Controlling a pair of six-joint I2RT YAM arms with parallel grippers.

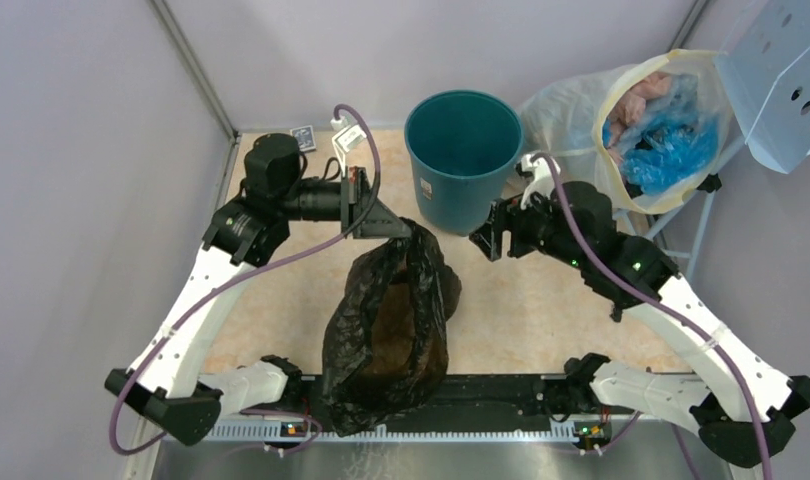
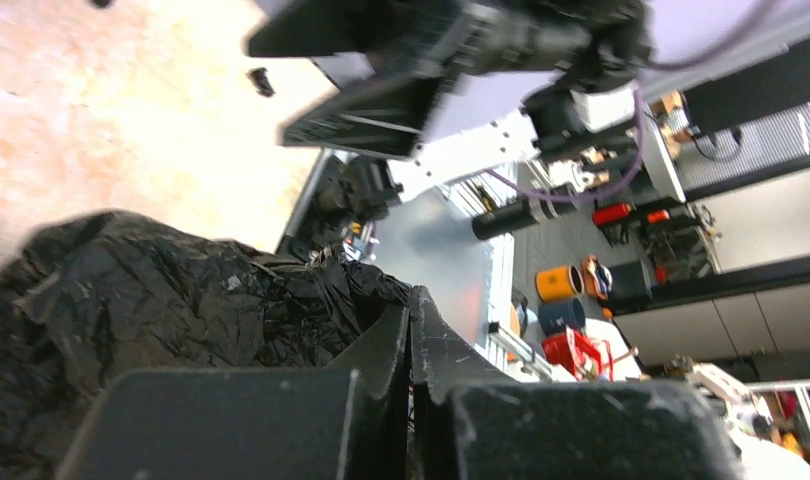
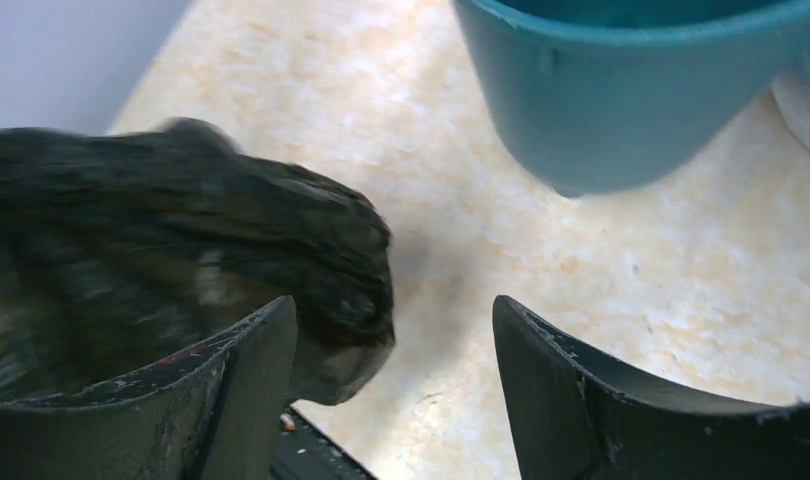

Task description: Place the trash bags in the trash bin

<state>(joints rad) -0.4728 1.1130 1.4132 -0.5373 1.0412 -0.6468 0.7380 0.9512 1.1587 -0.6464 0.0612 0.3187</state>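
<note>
Trash bag (image 1: 386, 320): black and crinkled, mouth gaping, hanging by its top corner over the middle of the table. Its lower end reaches the near edge at 6 o'clock, and all of it is outside the bin.
Left gripper (image 1: 406, 232): at the bag's 12 o'clock, fingers pressed together on a pinch of the plastic.
Trash bin (image 1: 463, 150): teal, upright, at the table's 12 o'clock, just beyond the bag's top.
Right gripper (image 1: 484, 243): at the bag's 2 o'clock, near the bin's base, spread wide, holding nothing, apart from the bag.
Sack (image 1: 566, 110): whitish, see-through, blue and pink stuff inside, just beside the bin at its 3 o'clock.
Table (image 1: 541, 310): beige, mottled.
</note>
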